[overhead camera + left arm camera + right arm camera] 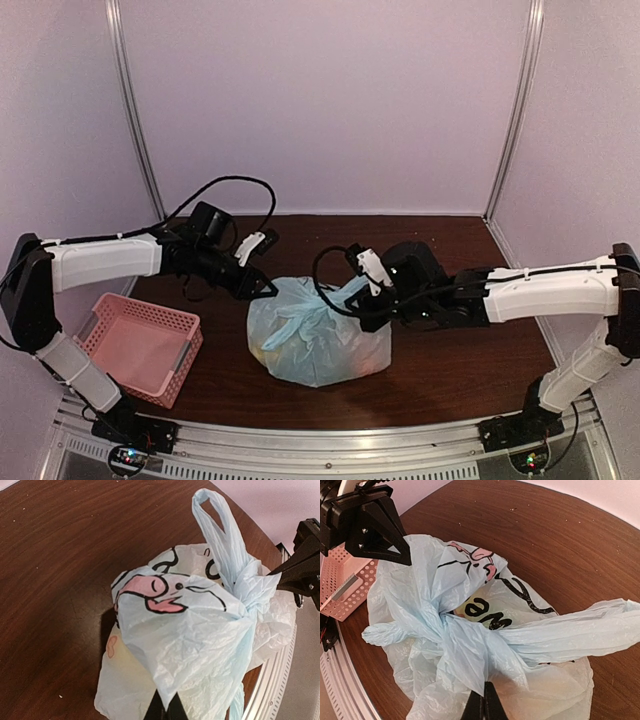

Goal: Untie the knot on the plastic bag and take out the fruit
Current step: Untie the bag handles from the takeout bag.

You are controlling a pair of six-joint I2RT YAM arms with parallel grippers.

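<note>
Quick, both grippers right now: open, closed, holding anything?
Left gripper: closed, pinching the plastic bag.
Right gripper: closed, pinching the plastic bag near the knot.

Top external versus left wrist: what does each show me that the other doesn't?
Only top external: the pink basket, plus the whole left arm and right arm. Only left wrist: the knot close up, one handle loop rising from it, and the pink-and-black cartoon print. Both: the plastic bag on the brown table, with the left end effector and right end effector shut on its plastic.
</note>
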